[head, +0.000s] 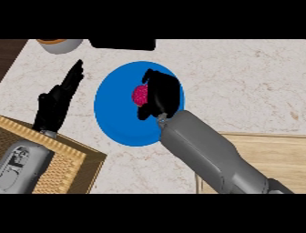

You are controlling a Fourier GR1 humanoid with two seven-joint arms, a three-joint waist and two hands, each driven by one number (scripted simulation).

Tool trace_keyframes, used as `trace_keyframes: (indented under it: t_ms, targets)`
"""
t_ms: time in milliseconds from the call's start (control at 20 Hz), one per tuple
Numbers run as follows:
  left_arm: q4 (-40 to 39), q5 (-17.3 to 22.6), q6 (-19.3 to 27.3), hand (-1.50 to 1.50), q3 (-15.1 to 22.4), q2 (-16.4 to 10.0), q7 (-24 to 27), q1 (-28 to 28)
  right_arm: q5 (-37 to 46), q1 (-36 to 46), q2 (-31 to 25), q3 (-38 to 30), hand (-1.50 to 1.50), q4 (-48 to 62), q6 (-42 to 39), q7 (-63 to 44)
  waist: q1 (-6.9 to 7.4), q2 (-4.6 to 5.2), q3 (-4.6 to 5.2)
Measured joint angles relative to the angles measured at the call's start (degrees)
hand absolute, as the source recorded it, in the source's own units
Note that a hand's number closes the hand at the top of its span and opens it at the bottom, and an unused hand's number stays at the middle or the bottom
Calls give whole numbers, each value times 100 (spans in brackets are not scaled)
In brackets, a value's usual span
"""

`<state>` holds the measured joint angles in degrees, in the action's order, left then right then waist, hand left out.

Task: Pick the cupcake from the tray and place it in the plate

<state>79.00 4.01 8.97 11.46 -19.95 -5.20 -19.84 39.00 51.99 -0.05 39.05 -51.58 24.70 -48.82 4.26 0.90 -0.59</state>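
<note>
The cupcake (pixel 140 94), with pink frosting, shows over the middle of the blue plate (pixel 119 123). My right hand (pixel 161 93) is curled round it from the right, thumb below it, hiding most of it. Whether the cupcake rests on the plate or hangs just above it, I cannot tell. The woven wicker tray (pixel 68 164) lies at the lower left with my left forearm over it. My left hand (pixel 56 102) is open with straight fingers pointing up and away, left of the plate.
A light wooden board (pixel 283 154) lies at the lower right under my right forearm. A grey bowl with an orange inside (pixel 58 44) and a black object (pixel 122 43) sit at the counter's far edge. Dark floor borders the counter's left side.
</note>
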Motion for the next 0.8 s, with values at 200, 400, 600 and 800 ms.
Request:
trace_keyframes:
  t_ms: [200, 400, 600, 800]
  targets:
    - [-12, -13, -32, 0, 26, 33, 34, -71, -737, 67, 1, 53, -150, 494, 489, 304, 97, 30, -2]
    - [-77, 14, -60, 0, 41, 41, 20, -146, -1382, 185, 1, 219, -150, 752, 913, 591, 163, 49, 3]
    - [-137, 43, -63, 0, 47, 33, 48, -167, -1935, 103, 2, 149, -150, 650, 1602, 1193, 156, 52, 0]
    - [-128, 83, -29, 0, 11, -14, 47, -91, -2333, -2, -6, -1, -150, 480, 2367, 1691, 60, 17, 8]
